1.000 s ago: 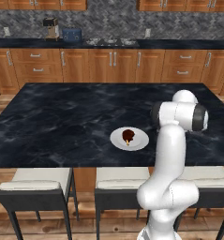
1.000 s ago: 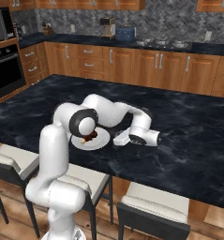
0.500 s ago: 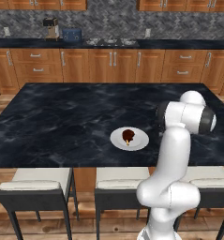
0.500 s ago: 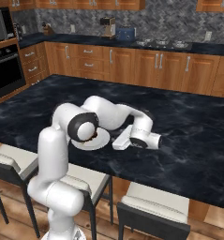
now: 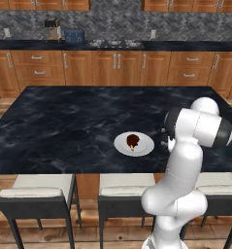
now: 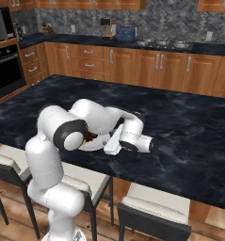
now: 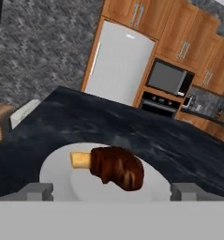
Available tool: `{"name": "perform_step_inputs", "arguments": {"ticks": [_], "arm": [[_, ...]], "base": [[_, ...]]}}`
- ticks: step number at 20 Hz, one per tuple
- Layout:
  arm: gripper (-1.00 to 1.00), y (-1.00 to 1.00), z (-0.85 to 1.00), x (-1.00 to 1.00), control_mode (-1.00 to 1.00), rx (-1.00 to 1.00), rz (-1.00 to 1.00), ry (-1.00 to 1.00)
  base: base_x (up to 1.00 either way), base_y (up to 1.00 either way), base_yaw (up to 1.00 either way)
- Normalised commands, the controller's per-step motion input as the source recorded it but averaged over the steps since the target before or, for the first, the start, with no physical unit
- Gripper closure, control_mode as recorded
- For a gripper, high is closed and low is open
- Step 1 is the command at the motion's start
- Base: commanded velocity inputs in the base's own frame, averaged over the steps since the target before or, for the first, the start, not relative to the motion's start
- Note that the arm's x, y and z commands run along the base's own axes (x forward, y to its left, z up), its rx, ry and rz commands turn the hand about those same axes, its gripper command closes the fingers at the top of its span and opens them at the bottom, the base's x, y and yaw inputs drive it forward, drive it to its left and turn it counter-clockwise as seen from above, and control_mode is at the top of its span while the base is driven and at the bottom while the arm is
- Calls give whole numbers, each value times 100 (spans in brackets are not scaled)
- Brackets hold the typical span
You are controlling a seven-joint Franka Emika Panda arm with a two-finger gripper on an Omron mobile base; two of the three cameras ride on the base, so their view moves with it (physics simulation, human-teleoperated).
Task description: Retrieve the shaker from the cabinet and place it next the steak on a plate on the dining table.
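Your end effector (image 7: 111,193) hangs low over the bench (image 5: 64,121) with its fingers (image 7: 37,191) spread wide and nothing between them, the steak (image 7: 115,167) just ahead of the tips on the white plate (image 7: 62,168); I cannot make out the shaker.

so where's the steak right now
The steak sits on the white plate near the front edge of the dining table, just left of the arm in the left base view; the hand view shows it close ahead of the open gripper.
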Motion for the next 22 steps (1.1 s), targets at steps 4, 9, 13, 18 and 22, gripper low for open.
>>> {"name": "perform_step_inputs", "arguments": {"ticks": [4, 9, 13, 18, 22], "arm": [[-100, -33, 76, 0, -100, 0, 5, 0], [-100, -31, 75, -17, -100, 0, 8, -1], [-100, -9, 62, -72, -100, 0, 10, -13], [-100, 0, 41, -100, -100, -7, 10, -49], [-100, 1, 42, -100, -100, -14, 10, -62]], "base": [[0, 0, 0], [0, 0, 0], [0, 0, 0], [0, 0, 0], [0, 0, 0]]}}
